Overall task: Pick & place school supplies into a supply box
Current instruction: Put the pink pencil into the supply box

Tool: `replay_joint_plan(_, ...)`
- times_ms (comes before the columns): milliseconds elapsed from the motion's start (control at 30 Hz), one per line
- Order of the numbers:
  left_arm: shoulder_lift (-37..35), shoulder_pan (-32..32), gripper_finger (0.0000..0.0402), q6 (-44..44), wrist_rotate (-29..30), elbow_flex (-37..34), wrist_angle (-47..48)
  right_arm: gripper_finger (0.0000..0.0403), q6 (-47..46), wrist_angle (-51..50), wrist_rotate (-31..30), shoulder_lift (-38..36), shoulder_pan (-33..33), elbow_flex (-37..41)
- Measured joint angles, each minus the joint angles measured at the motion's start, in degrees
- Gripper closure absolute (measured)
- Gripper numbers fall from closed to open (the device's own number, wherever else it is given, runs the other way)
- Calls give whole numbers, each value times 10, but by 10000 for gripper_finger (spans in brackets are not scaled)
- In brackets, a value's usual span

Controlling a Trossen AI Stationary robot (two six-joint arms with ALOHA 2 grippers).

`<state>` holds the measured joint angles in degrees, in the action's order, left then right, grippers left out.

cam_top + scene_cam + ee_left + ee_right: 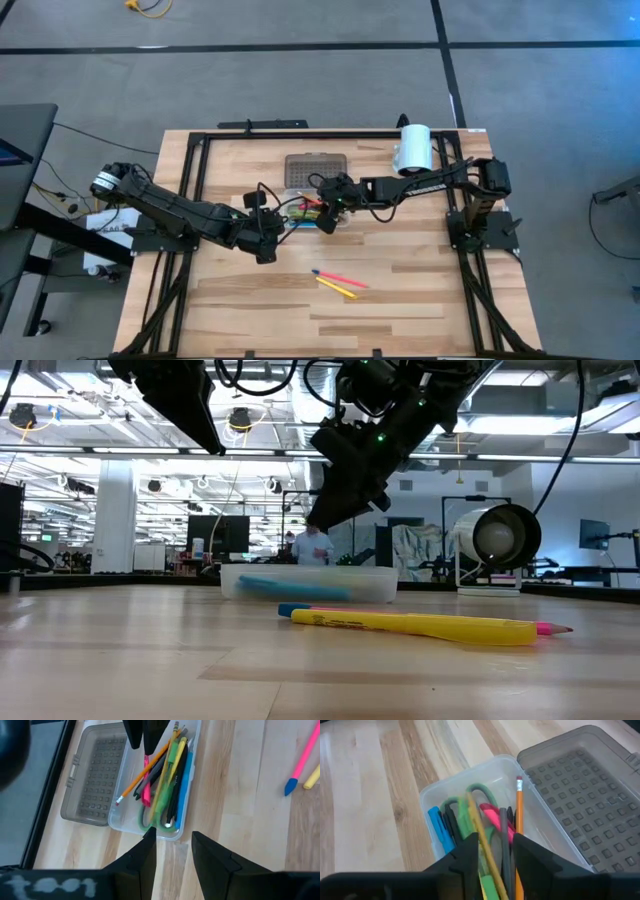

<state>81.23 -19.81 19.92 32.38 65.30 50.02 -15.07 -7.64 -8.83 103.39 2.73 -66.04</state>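
Supply box (312,212) is seen at the centre of the high view, its clear tray already loaded with green-handled scissors (159,802), an orange pencil (145,770), a blue pen (183,782), a pink pen (146,795) and dark pens, with the dotted grey lid (315,166) folded open on the side toward the upper frame. The step in hand is judged to be a drop into the tray: the right gripper (493,851) is held directly over the contents, fingers parted, and a thin yellow stick (487,852) is seen passing between them; whether it is gripped or already lying in the tray cannot be told. The left gripper (172,851) is poised just off the near end of the box, fingers apart and nothing between them. Two items are left on the bare wood in the lower centre of the high view: a yellow highlighter (410,625) and a pink pencil with a blue eraser end, lying close side by side, well apart from the box. The next move is judged to call for a clean lift of the right gripper clear of the tray, then a reach to that pair, with one taken without dragging the other. A white cylinder (414,149) stands in the upper right of the high view, near the right arm's run, and is no part of the load. In the low view a person is seen far behind the table, clear of the work.
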Motion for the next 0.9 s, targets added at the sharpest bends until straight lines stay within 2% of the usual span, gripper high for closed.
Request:
replay_joint_plan(333, 0, 0, 288, -27, -16, 0, -50, 271, 5, -8, -1, 0, -70, 0)
replay_joint_plan(533, 0, 1, 288, -67, -40, 0, -101, 282, -20, -52, -41, -8, -132, 0)
replay_joint_plan(733, 5, 15, 288, -146, -127, -43, -266, 287, -99, -133, -99, -17, -210, 0)
replay_joint_plan(900, 5, 43, 288, -158, -204, -107, -408, 285, -219, -225, -141, -18, -282, 0)
